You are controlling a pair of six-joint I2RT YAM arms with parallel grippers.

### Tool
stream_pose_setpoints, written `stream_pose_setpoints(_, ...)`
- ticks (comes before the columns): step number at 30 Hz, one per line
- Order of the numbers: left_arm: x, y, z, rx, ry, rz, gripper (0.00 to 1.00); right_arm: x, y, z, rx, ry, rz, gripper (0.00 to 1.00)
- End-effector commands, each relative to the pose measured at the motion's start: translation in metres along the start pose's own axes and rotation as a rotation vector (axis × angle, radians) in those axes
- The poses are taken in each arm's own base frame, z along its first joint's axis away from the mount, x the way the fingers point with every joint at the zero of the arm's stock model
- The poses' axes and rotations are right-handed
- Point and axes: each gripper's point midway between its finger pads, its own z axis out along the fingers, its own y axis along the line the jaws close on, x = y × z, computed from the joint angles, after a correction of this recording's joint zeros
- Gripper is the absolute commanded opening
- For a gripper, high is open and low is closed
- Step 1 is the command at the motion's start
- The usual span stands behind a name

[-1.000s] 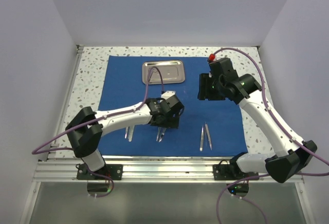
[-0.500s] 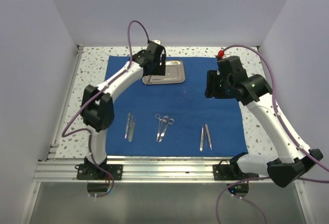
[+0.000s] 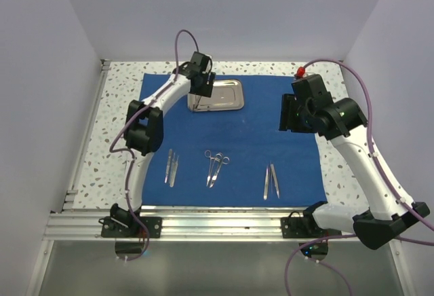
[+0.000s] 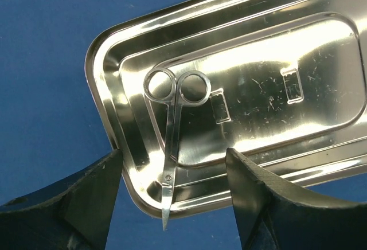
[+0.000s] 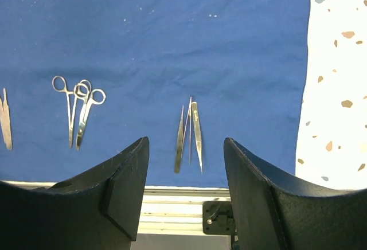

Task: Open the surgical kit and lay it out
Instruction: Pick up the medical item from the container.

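Observation:
The royal-blue cloth (image 3: 230, 130) lies spread flat. On its far edge sits the steel tray (image 3: 227, 96) (image 4: 275, 66), with ring-handled scissors (image 4: 171, 141) inside, their tip poking over the near rim. My left gripper (image 3: 199, 94) (image 4: 172, 155) hangs open over that end of the tray, a finger on each side of the scissors' tip and not touching it. Along the cloth's near edge lie tweezers (image 3: 171, 168), ring-handled forceps (image 3: 216, 167) (image 5: 77, 109) and more tweezers (image 3: 271, 180) (image 5: 189, 132). My right gripper (image 3: 289, 113) (image 5: 184, 144) hovers open and empty above the cloth's right side.
Speckled tabletop (image 3: 119, 106) borders the cloth on the left, back and right (image 5: 338, 89). A metal rail (image 3: 224, 218) runs along the near edge with both arm bases. White walls close in the table at the left, back and right.
My left arm has swung from over the forceps at the cloth's near edge to the tray at the back. The right gripper has drifted slightly to the right.

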Motion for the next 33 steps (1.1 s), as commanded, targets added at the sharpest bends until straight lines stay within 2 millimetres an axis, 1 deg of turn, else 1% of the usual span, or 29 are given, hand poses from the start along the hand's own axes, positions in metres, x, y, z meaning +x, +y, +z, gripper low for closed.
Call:
stream_pose_setpoints(1,-0.020,0.015,0.004,0.036,-0.051,-0.013,0.75,-0.007,-0.006,-0.008,0.032,-0.024,0.050,0.59)
stream_pose_setpoints(4,-0.009,0.022,0.011,0.043,-0.023,-0.028,0.71,-0.007,-0.006,-0.007,0.038,-0.024,0.063,0.59)
stream_pose_setpoints(5,-0.003,0.020,0.014,0.060,-0.007,-0.028,0.71,-0.007,-0.006,-0.005,0.042,-0.023,0.064,0.59)
stream_pose_setpoints(7,0.002,0.018,0.016,0.073,0.000,-0.032,0.69,-0.008,-0.006,-0.004,0.046,-0.023,0.068,0.59)
stream_pose_setpoints(8,0.011,0.015,0.018,0.090,0.019,-0.030,0.68,-0.008,-0.006,-0.003,0.046,-0.024,0.066,0.59)
stream_pose_setpoints(10,0.015,0.015,0.018,0.096,0.022,-0.032,0.67,-0.009,-0.004,-0.001,0.047,-0.023,0.069,0.59)
stream_pose_setpoints(11,0.025,0.014,0.021,0.097,0.041,-0.027,0.66,-0.009,-0.005,0.000,0.048,-0.019,0.071,0.59)
stream_pose_setpoints(13,0.031,0.014,0.021,0.100,0.050,-0.025,0.64,-0.009,-0.002,0.001,0.040,-0.020,0.076,0.59)
stream_pose_setpoints(14,0.039,0.014,0.024,0.098,0.066,-0.023,0.64,-0.009,-0.002,0.002,0.039,-0.020,0.077,0.59)
stream_pose_setpoints(19,0.049,0.017,0.023,0.086,0.079,-0.020,0.61,-0.008,0.001,0.006,0.033,-0.012,0.077,0.59)
stream_pose_setpoints(20,0.051,0.022,0.024,0.059,0.080,-0.020,0.60,-0.008,0.001,0.006,0.032,-0.011,0.079,0.59)
stream_pose_setpoints(22,0.047,0.029,0.019,0.024,0.070,-0.020,0.57,-0.008,0.002,0.008,0.029,-0.011,0.079,0.59)
stream_pose_setpoints(23,0.045,0.038,0.017,-0.027,0.059,-0.023,0.57,-0.008,0.002,0.007,0.027,-0.011,0.079,0.59)
stream_pose_setpoints(25,0.032,0.047,0.006,-0.074,0.023,-0.030,0.57,-0.007,0.002,0.008,0.027,-0.008,0.080,0.59)
stream_pose_setpoints(26,0.021,0.056,-0.003,-0.121,-0.007,-0.031,0.57,-0.007,0.002,0.008,0.026,-0.011,0.079,0.59)
stream_pose_setpoints(28,0.012,0.063,-0.010,-0.158,-0.028,-0.026,0.57,-0.005,0.002,0.008,0.023,-0.007,0.079,0.59)
stream_pose_setpoints(29,0.003,0.068,-0.016,-0.182,-0.050,-0.022,0.57,-0.005,0.001,0.008,0.023,-0.009,0.078,0.59)
stream_pose_setpoints(32,-0.006,0.070,-0.026,-0.199,-0.068,-0.012,0.56,-0.004,0.001,0.008,0.021,-0.008,0.076,0.59)
stream_pose_setpoints(33,-0.010,0.067,-0.027,-0.190,-0.083,0.001,0.56,-0.003,0.001,0.008,0.020,-0.006,0.076,0.59)
